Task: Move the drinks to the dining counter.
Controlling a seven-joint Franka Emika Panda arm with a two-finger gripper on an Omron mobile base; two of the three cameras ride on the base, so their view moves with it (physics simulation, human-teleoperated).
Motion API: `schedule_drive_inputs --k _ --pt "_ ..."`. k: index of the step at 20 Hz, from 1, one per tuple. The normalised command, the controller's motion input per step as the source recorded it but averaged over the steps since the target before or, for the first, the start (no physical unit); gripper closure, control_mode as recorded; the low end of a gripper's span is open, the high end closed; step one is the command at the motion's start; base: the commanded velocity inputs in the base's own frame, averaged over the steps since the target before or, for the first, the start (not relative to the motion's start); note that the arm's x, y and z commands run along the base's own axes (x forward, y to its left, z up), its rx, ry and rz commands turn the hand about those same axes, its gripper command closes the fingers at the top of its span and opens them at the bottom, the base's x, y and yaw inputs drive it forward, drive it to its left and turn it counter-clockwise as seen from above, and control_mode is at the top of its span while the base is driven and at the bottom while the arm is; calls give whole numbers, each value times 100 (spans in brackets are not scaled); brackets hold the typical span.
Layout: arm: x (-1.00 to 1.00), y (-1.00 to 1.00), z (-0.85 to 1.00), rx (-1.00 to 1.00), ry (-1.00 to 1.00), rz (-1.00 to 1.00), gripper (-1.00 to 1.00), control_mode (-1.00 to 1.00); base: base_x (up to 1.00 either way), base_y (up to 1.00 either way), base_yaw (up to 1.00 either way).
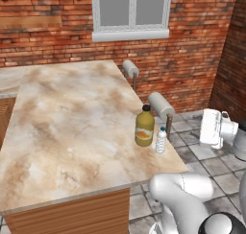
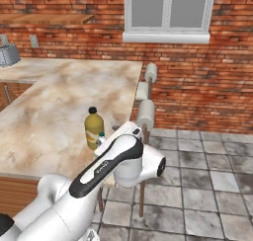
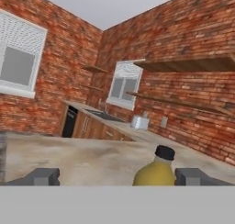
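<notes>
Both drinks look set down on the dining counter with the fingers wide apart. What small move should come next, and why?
Probably a short retreat straight back from the juice bottle. It and the water bottle stand upright on the dining counter near its edge, and the gripper is open with the bottle low between its fingertips, so sideways motion risks a knock.

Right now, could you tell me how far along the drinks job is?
Looks done: the juice bottle and the water bottle stand upright, side by side, near the dining counter's edge by the stools. In hand: nothing; the gripper is open, the juice bottle ahead between its fingertips. Left: seemingly only backing away.
</notes>
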Motion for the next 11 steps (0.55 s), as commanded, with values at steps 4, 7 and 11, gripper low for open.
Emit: schedule_drive_inputs --k 4,7,11 --pt "-77 -32 23 0 -19 0 -100 -100 0 0 0" --pt "-80 -42 11 0 -21 0 -100 -100 0 0 0" --pt "-76 -48 12 0 -15 0 -100 -100 0 0 0"
